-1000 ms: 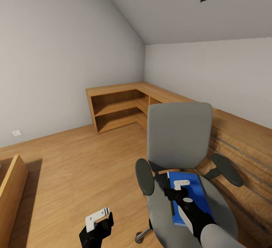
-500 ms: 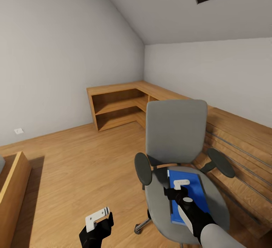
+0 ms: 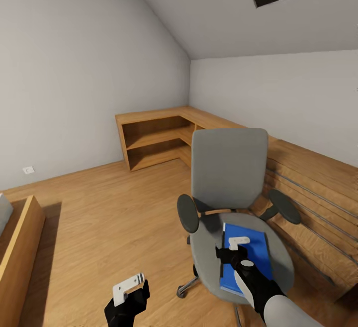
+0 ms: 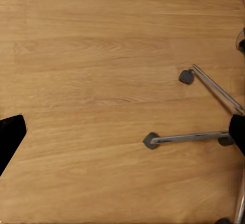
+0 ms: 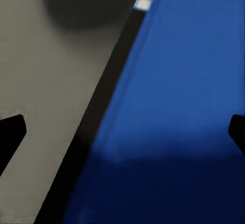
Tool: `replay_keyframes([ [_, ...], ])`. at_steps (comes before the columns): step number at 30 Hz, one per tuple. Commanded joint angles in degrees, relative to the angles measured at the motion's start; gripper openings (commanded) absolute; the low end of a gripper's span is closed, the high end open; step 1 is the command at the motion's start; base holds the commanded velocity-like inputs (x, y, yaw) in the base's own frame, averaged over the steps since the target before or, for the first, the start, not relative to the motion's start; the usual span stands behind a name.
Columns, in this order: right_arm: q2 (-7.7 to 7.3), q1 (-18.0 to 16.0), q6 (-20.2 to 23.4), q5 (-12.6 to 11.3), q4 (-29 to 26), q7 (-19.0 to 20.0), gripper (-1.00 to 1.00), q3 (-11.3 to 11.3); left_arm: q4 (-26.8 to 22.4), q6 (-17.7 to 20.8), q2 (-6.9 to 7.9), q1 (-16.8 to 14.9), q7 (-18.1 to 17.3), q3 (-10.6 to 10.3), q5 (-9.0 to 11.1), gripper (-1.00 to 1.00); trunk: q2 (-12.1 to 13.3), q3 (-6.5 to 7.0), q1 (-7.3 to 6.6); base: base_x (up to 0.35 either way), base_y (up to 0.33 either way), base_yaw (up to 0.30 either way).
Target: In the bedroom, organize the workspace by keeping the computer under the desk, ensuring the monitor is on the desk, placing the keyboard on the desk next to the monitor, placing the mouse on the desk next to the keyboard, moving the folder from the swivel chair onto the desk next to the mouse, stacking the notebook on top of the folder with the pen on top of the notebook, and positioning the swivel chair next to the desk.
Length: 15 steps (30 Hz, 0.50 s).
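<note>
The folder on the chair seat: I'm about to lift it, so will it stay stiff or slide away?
The folder looks thin and flat, so probably light, perhaps flexing if gripped at one edge. It lies flush on the chair seat, so getting the right gripper under an edge may push it sliding.

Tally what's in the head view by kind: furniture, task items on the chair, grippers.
Furniture: 3, the swivel chair, the corner shelf unit and a wooden piece at the left edge.
Items on the chair: 1, the blue folder.
Grippers: 2, left and right.
Total: 6
</note>
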Motion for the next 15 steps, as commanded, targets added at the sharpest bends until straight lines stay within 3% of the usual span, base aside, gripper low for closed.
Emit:
replay_keyframes([
  [1, -0.03, 0.0, 0.1, -0.2, 1.6, -0.4, 1.00, 0.3, -0.1, 0.3, 0.00, 0.0, 0.3, 0.0, 0.2, 1.00, 0.0, -0.05, -0.02, -0.178, 0.000, 0.000],
  [15, -0.01, 0.0, 0.1, -0.2, 1.6, -0.4, 1.00, 0.3, -0.1, 0.3, 0.00, 0.0, 0.3, 0.0, 0.2, 1.00, 0.0, -0.05, -0.02, -0.039, 0.000, 0.000],
])
